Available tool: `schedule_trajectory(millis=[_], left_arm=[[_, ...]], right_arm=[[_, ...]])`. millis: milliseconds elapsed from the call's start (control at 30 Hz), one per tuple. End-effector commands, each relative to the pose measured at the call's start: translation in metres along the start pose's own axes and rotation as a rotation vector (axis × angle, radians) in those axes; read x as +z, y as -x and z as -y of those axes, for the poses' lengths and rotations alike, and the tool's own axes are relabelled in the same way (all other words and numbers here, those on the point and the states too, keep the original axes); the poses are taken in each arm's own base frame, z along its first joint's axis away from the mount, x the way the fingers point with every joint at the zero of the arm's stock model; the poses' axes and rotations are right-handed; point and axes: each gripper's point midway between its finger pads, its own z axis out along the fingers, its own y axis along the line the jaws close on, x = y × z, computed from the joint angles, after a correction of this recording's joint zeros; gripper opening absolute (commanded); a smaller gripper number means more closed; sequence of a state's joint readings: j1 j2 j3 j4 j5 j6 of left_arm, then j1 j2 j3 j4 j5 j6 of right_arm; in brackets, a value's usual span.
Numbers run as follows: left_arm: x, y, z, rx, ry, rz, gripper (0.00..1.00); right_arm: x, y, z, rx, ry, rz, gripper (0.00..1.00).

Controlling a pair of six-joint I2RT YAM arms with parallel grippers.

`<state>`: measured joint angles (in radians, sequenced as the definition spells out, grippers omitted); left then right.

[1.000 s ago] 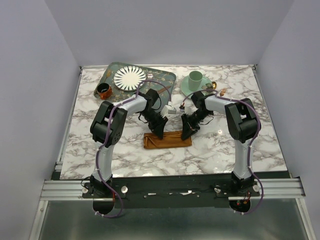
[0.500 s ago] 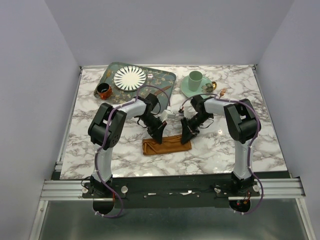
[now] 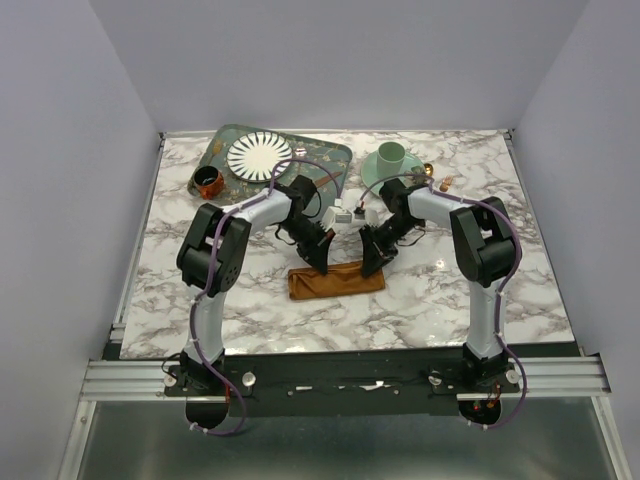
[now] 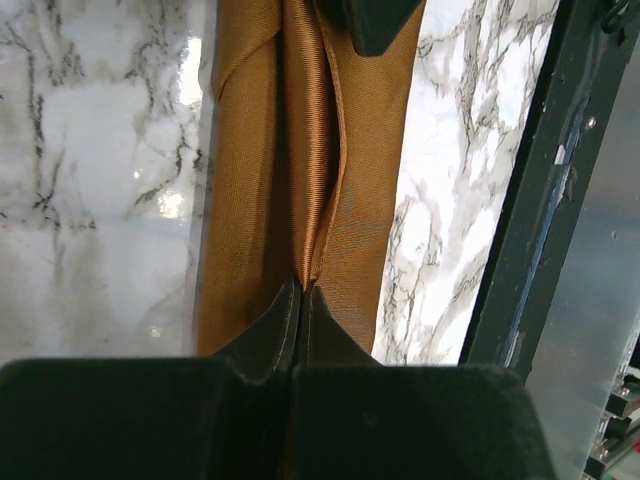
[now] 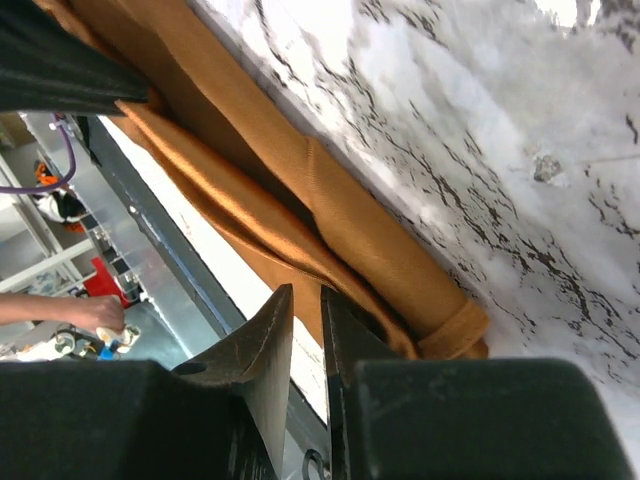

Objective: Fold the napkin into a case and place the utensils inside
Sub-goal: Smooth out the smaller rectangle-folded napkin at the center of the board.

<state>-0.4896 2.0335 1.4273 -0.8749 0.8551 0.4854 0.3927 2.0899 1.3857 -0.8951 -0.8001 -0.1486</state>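
Top external view: a marble table (image 3: 250,305) between lilac walls (image 3: 60,150) carries a green tray (image 3: 335,160) at 11 o'clock and the folded orange napkin (image 3: 335,282) near centre. The left gripper (image 3: 322,262), closed, pinches a ridge along the napkin's middle. The right gripper (image 3: 372,262) is almost closed there; I cannot tell if it grips. Bare marble surrounds the napkin at 3, 6 and 9 o'clock.

Utensils (image 3: 445,182) too small to ID; napkin (image 4: 370,200) cut off, both wrist cams.

Left arm (image 3: 255,212) and right arm (image 3: 440,205) bent inward, left claw (image 4: 300,290) pinched closed, right claw (image 5: 306,295) barely parted.
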Motion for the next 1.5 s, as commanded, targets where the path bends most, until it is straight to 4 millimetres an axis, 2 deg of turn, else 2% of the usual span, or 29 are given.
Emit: schedule_trajectory(millis=[0,200,433,467,533,567,700,767,800,867,933,1067,1100,1233,1300,1333,1467], left_arm=[[0.002,0.004,-0.009,-0.056,-0.053,0.033,0.00],[0.009,0.000,-0.025,-0.106,-0.066,0.029,0.00],[0.013,-0.009,-0.036,-0.125,-0.059,0.014,0.00],[0.011,-0.008,-0.036,-0.123,-0.055,0.018,0.06],[0.003,0.001,-0.037,-0.118,-0.040,0.053,0.15],[-0.003,0.006,-0.038,-0.117,-0.029,0.075,0.27],[-0.044,0.033,-0.037,-0.071,0.070,0.223,0.45],[-0.063,0.038,-0.035,-0.063,0.106,0.274,0.49],[-0.072,0.039,-0.027,-0.040,0.129,0.290,0.50],[-0.078,0.037,-0.017,0.001,0.146,0.295,0.50],[-0.082,0.039,0.007,0.026,0.092,0.330,0.50],[-0.066,0.040,0.046,-0.019,-0.078,0.361,0.48],[-0.052,0.036,0.056,-0.056,-0.122,0.345,0.48],[-0.020,0.024,0.067,-0.139,-0.189,0.306,0.48],[-0.006,0.019,0.058,-0.188,-0.197,0.316,0.48],[-0.005,0.018,0.053,-0.270,-0.200,0.326,0.48],[0.003,0.013,0.019,-0.391,-0.192,0.367,0.48]], right_arm=[[-0.002,0.006,0.000,-0.017,-0.020,-0.001,0.25],[-0.002,0.016,-0.001,-0.011,-0.011,0.031,0.29],[0.013,0.013,0.017,0.047,-0.040,0.014,0.30],[0.016,0.012,0.021,0.058,-0.041,0.013,0.30],[0.021,0.008,0.023,0.085,-0.032,0.002,0.29],[0.024,0.007,0.025,0.095,-0.030,-0.005,0.29],[0.028,0.000,0.031,0.127,-0.030,-0.022,0.27],[0.028,-0.001,0.032,0.137,-0.023,-0.022,0.26],[0.028,-0.001,0.031,0.140,-0.021,-0.019,0.26],[0.028,0.000,0.030,0.142,-0.010,-0.014,0.26],[0.029,0.000,0.027,0.146,0.008,-0.010,0.25],[0.031,0.001,0.026,0.148,0.026,-0.008,0.25],[0.032,0.001,0.026,0.150,0.031,-0.008,0.25],[0.032,0.003,0.025,0.145,0.041,-0.003,0.25],[0.032,0.003,0.025,0.139,0.045,0.001,0.25],[0.033,0.002,0.025,0.141,0.050,-0.002,0.25],[0.037,-0.003,0.027,0.142,0.056,-0.016,0.25]])
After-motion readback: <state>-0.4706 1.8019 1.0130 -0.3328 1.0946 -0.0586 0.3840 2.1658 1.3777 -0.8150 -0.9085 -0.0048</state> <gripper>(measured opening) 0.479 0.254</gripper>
